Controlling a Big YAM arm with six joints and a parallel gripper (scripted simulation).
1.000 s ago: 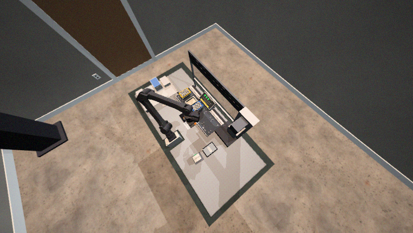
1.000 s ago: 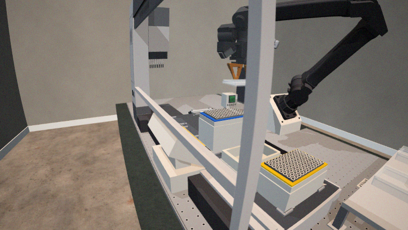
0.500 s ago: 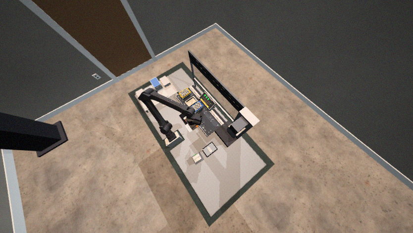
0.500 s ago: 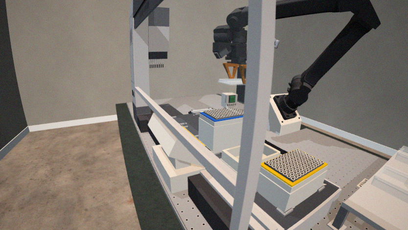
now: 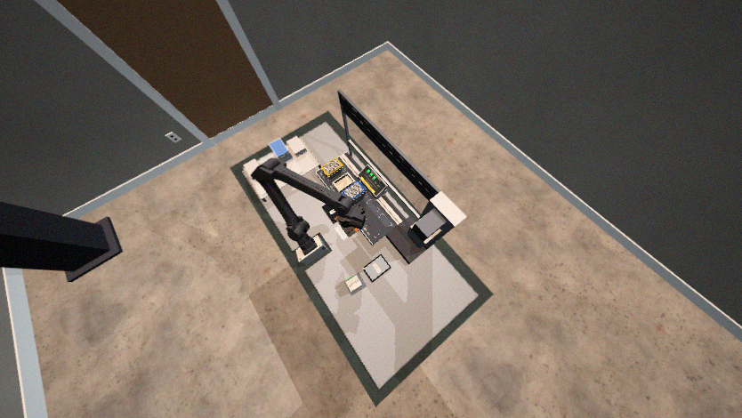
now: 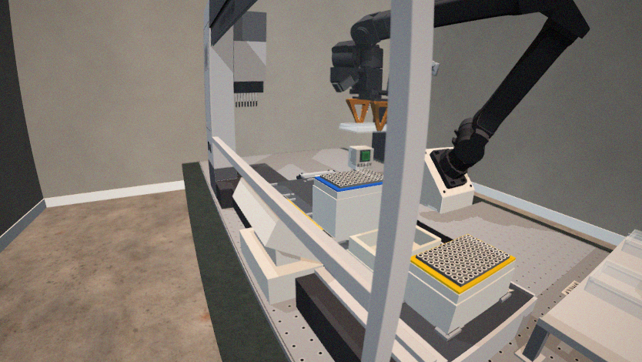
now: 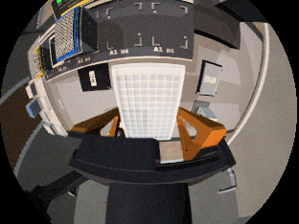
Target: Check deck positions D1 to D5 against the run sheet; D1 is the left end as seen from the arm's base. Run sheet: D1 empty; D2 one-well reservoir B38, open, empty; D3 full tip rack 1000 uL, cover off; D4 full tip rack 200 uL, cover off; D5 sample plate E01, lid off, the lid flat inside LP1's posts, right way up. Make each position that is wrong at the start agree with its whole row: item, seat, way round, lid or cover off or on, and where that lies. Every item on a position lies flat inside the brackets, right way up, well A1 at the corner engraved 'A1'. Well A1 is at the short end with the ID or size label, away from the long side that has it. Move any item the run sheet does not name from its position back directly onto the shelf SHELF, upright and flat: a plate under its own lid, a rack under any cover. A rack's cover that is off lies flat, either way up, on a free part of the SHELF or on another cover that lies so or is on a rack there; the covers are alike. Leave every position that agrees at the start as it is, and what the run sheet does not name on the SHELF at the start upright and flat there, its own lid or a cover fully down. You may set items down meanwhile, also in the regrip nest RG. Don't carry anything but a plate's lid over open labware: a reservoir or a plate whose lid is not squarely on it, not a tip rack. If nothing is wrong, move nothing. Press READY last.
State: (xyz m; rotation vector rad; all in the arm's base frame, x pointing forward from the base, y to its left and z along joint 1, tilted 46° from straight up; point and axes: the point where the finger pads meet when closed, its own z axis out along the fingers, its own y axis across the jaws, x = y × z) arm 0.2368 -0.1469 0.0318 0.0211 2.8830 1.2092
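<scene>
My gripper (image 6: 369,125) is shut on a flat white well plate (image 6: 359,127) with a fine grid and holds it level, high above the table in front of the deck. In the wrist view the plate (image 7: 149,100) lies lengthwise between the orange fingers. Two deck positions (image 7: 149,27) ahead of it are empty. On the deck stand a blue-rimmed tip rack (image 6: 348,179), an open white reservoir (image 6: 390,243) and a yellow-rimmed tip rack (image 6: 463,260), both racks uncovered. From above, the gripper (image 5: 346,221) hangs at the deck's near edge.
The gantry's white post (image 6: 399,179) and rail (image 6: 292,211) cross the side view. The READY box (image 6: 360,157) and a dark-framed lid park (image 5: 376,268) stand on the table. The shelf (image 6: 597,292) is at the left in the top view, with a blue-topped item (image 5: 280,148) on it.
</scene>
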